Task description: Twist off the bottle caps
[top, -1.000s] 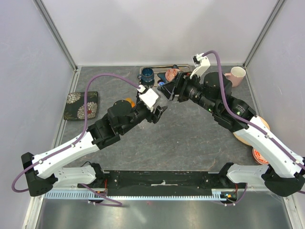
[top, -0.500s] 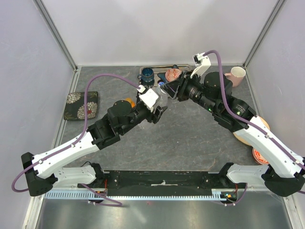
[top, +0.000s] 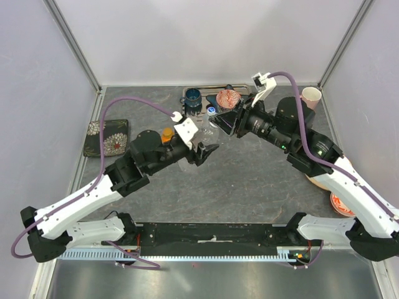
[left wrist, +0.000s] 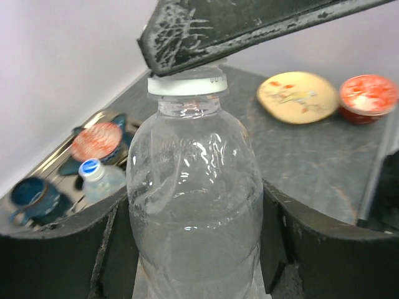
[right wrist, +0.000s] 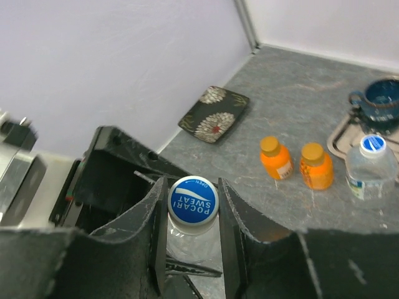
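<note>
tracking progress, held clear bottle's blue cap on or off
on: blue round plastic cap sits atop clear plastic bottle, right gripper clamping it

Hidden and cut off around the held bottle

From the left wrist, the clear bottle (left wrist: 193,187) runs off the bottom edge, and a finger (left wrist: 249,28) of the right gripper (right wrist: 193,208) covers the top of its cap (left wrist: 187,84). From the right wrist only that cap shows, the body hidden beneath it, and the blue mug (right wrist: 381,96) is cut by the right edge. From above, the right arm (top: 324,156) hides part of the pink mug (top: 310,95) at the far right corner of the table (top: 249,180).
</note>
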Available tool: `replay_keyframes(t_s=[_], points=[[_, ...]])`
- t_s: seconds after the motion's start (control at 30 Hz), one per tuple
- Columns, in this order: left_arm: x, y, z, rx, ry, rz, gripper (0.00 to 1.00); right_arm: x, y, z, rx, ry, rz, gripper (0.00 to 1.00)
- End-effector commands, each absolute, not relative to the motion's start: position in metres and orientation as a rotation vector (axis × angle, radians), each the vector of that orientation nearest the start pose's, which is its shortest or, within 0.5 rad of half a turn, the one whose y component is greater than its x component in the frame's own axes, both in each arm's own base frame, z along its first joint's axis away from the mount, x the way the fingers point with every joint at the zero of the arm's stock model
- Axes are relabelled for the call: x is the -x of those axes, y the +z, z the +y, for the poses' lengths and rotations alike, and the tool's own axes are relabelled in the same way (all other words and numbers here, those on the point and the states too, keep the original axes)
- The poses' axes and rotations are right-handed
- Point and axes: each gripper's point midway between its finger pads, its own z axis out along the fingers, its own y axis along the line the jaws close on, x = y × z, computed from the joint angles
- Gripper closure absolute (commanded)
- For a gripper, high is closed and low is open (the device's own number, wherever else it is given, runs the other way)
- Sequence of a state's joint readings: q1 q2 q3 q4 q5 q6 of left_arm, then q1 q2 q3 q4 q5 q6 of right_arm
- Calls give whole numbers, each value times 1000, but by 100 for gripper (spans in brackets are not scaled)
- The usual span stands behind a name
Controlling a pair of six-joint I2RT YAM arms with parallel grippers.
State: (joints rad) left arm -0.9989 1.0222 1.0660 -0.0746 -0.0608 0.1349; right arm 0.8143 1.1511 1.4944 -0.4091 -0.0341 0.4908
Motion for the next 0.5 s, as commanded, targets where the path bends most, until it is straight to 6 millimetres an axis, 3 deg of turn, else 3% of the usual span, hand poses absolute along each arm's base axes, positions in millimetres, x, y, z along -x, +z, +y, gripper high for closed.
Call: replay_keyframes(t_s=[0.0,0.07,0.1,0.17,0.2,0.33,0.37,0.47], points=[[-140,423,-317,-1030,-1081,1165,53,-195,478,292,580,1111,1509,100],[-123,429,-319,-1075,-1221,1156,53,-174,487,297,711,1175,1424,100],[-105,433,-318,-1151,-1305,1109,53,-166,491,296,743,1193,1391,100],[-98,435,-318,-1192,-1388,1102,53,-146,498,297,835,1252,1311,100],[-85,438,-314,-1257,-1449,1056,53,-136,499,295,873,1273,1277,100],[-78,442,-302,-1298,-1590,1033,53,-96,514,290,991,1412,1087,100],[-78,435,-298,-1327,-1623,1034,53,-83,512,289,1052,1460,1055,100],[-75,436,-290,-1361,-1699,1007,53,-67,520,286,1096,1533,991,100]])
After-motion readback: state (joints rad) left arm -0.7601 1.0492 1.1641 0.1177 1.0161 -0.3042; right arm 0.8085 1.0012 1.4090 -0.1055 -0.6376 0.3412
